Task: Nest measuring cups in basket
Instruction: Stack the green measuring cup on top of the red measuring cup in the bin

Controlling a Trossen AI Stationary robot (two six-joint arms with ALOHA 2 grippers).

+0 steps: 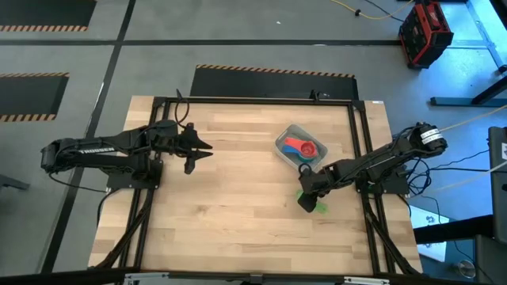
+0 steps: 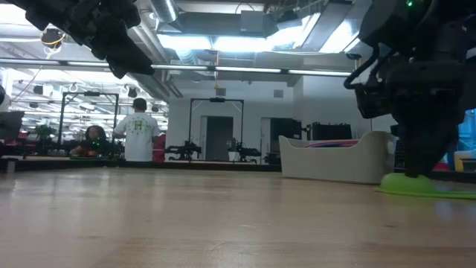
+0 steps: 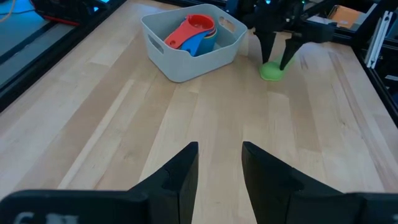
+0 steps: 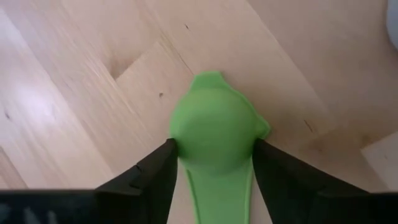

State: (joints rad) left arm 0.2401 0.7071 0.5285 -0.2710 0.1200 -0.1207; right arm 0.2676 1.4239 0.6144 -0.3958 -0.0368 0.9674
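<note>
Pale wood worktop (image 1: 238,190) in a black frame, grey floor with hazard-striped mats around it; from table height, a lit workshop beyond with a person in a white shirt (image 2: 139,132) facing away.

Basket (image 1: 300,147) as landmark, pale grey, on the worktop's right half. Inside it: red measuring cup (image 3: 194,30) on top, blue measuring cup (image 3: 198,43) under it, an orange rim (image 3: 211,32) just behind; further cups in the stack not distinguishable.

Green measuring cup (image 4: 216,132) on the bare wood just beside the basket, on its near side, apart from the basket wall. Bowl mouth-down, domed back up, flat handle (image 4: 217,193) running back toward the wrist camera.

Right pincer (image 1: 307,195) down at the green cup, near the basket's front corner. 2 fingers (image 4: 149,180) spread to the width of the bowl, 1 on each flank. Left finger at the bowl's edge, right finger close against the other side; real contact not certain. Cup flat on the wood, not lifted. Seen from the left wrist, the same fingers (image 3: 267,45) straddling the green cup (image 3: 271,71).

Left pincer (image 1: 196,150) well apart from the basket, out toward the worktop's left, raised above the wood. Fingers (image 3: 180,180) parted with a clear gap, nothing between them.
</note>
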